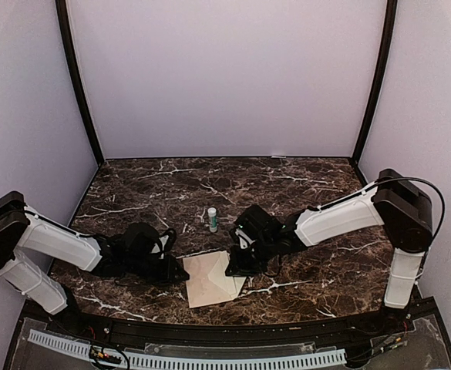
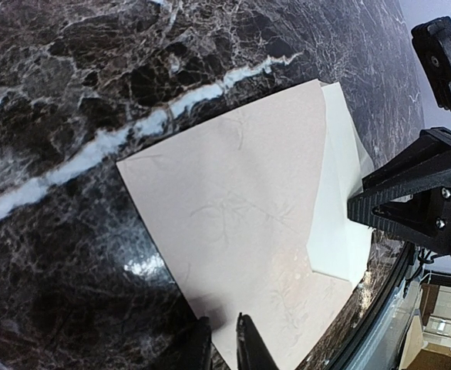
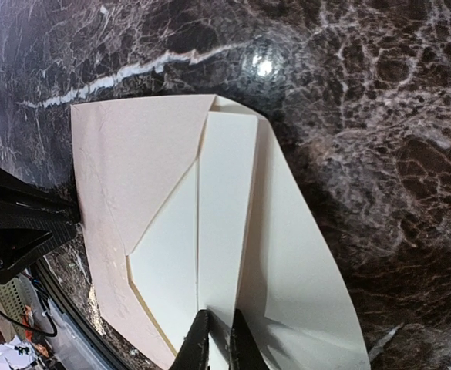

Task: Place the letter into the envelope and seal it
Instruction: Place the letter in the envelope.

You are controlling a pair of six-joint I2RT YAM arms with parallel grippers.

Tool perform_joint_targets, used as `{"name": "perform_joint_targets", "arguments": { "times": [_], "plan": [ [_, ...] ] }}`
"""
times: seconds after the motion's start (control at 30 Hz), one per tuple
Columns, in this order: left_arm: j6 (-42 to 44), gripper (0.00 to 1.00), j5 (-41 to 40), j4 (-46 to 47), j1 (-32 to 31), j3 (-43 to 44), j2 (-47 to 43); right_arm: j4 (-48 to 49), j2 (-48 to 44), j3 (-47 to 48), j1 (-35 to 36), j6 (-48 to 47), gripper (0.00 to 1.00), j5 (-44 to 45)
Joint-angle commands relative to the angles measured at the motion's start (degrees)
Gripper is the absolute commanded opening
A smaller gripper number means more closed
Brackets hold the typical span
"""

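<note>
The envelope, pale tan with faint marks, lies flat on the marble near the front edge; it also shows in the left wrist view and the right wrist view. The white letter lies partly in its open right side, the envelope's flap toward the right. The envelope shows as the large pale tan piece in the left wrist view. My left gripper is closed to a thin gap on the envelope's left edge. My right gripper pinches the folded white letter.
A small white glue stick stands upright behind the papers, mid-table. Purple walls close the back and sides. The table's front rim runs just in front of the envelope. Each gripper shows in the other's wrist view, the right and the left.
</note>
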Motion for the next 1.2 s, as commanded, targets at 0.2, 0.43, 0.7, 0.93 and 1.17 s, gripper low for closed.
{"name": "perform_joint_targets", "arguments": {
  "times": [0.2,0.43,0.7,0.93,1.17],
  "plan": [
    [0.7,0.11,-1.1,-4.4,0.0,0.1,1.1,-0.8,-1.4,0.1,-0.4,0.1,0.00,1.2],
    [0.8,0.10,-0.6,-3.8,0.0,0.1,1.7,0.4,0.0,1.3,0.0,0.1,0.00,-0.7],
    [0.9,0.08,-0.3,-3.4,0.0,0.4,1.9,0.3,1.9,3.8,1.2,-0.3,0.00,-1.6],
    [1.1,0.08,-1.0,-3.9,-0.1,0.5,1.6,-1.5,1.5,4.4,1.4,-0.9,0.00,-0.8],
    [0.9,0.08,-1.7,-4.4,0.0,0.0,1.3,-7.0,-2.6,4.7,1.1,-2.1,0.28,3.7]
  ]
}}
